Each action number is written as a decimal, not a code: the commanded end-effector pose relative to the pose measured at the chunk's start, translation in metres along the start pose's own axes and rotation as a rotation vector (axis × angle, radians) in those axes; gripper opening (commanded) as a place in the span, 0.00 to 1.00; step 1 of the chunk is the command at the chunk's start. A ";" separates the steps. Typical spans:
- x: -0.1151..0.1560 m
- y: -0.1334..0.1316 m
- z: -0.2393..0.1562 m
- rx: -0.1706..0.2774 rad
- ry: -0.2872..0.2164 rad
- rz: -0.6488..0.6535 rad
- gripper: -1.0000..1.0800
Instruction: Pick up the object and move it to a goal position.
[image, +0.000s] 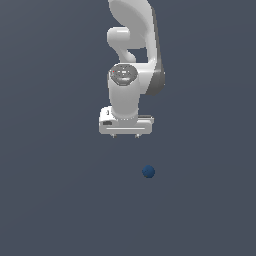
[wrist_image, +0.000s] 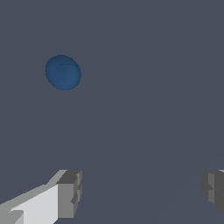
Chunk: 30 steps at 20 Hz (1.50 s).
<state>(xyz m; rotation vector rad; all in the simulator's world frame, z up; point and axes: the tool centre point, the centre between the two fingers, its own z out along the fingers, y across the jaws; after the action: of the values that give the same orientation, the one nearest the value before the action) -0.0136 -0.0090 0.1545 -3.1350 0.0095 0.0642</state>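
The small dark blue ball (image: 148, 172) lies on the flat grey floor, below the arm in the exterior view and a little toward the exterior view's right. It also shows in the wrist view (wrist_image: 63, 72). My white gripper (image: 125, 135) hangs above the floor, apart from the ball, with only its finger stubs showing under the hand. In the wrist view the gripper (wrist_image: 142, 192) is open and empty, its two grey fingertips (wrist_image: 70, 192) far apart with bare floor between them. The ball is outside the gap.
The white arm (image: 132, 55) rises behind the gripper toward the top of the exterior view. Plain grey floor (image: 60, 200) surrounds the ball on all sides. No goal marker shows.
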 end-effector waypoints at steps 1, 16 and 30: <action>0.000 0.000 0.000 0.000 0.000 0.000 0.96; 0.005 -0.022 0.002 -0.013 -0.008 -0.091 0.96; 0.056 -0.056 0.028 -0.019 0.011 -0.305 0.96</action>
<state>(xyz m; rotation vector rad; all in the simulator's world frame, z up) 0.0345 0.0414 0.1294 -3.1210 -0.4169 0.0506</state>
